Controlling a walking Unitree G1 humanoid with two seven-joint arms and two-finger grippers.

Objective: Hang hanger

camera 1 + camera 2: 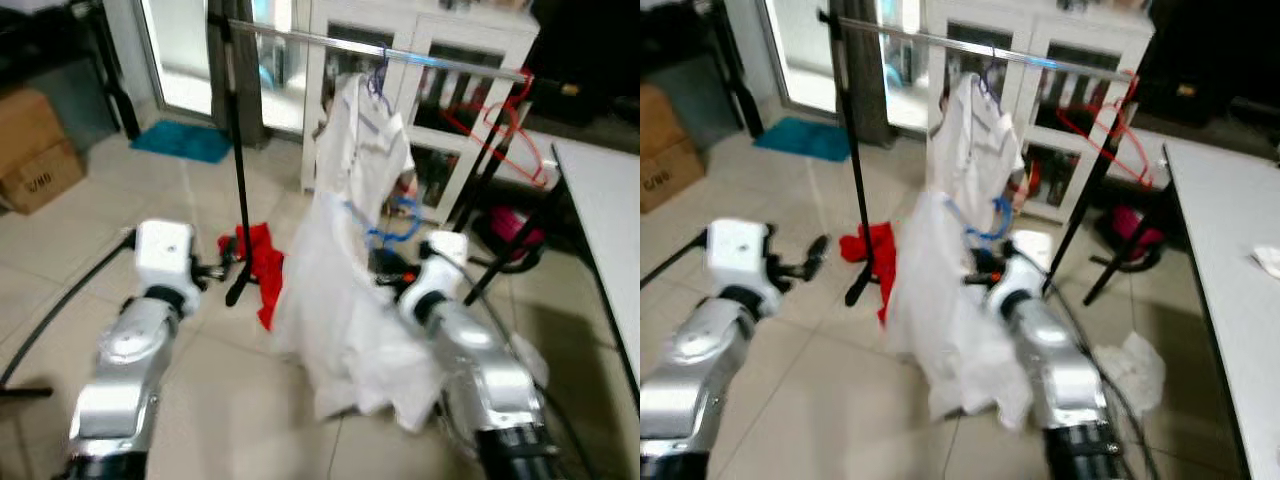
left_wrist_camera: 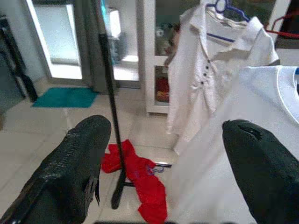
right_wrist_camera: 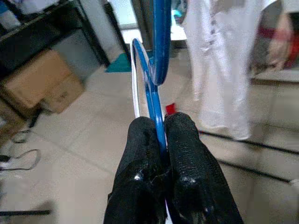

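Right gripper [image 3: 161, 140] is clamped on the thin blue hanger [image 3: 156, 70], a white T-shirt [image 1: 340, 300] draped below the clothes rail [image 1: 380, 48]. Left gripper [image 2: 163, 154] is spread, empty. Judgement: load light, floppy, prone to swing; wire slick, so hold near the hook.

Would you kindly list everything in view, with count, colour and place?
Clothes rail: one, metal bar on black legs, ahead.
White shirt: one, hanging from the rail.
Blue hanger: one, carrying a white T-shirt, below the rail.
Red hangers: red, at the rail's right end; count unclear.
Red cloth: one, on the floor.
Cardboard box: one, brown, far left.
Teal mat: one, by the doorway.
Table: one, pale, right.
Left claw: open, holding nothing.
Right claw: shut on the blue hanger.
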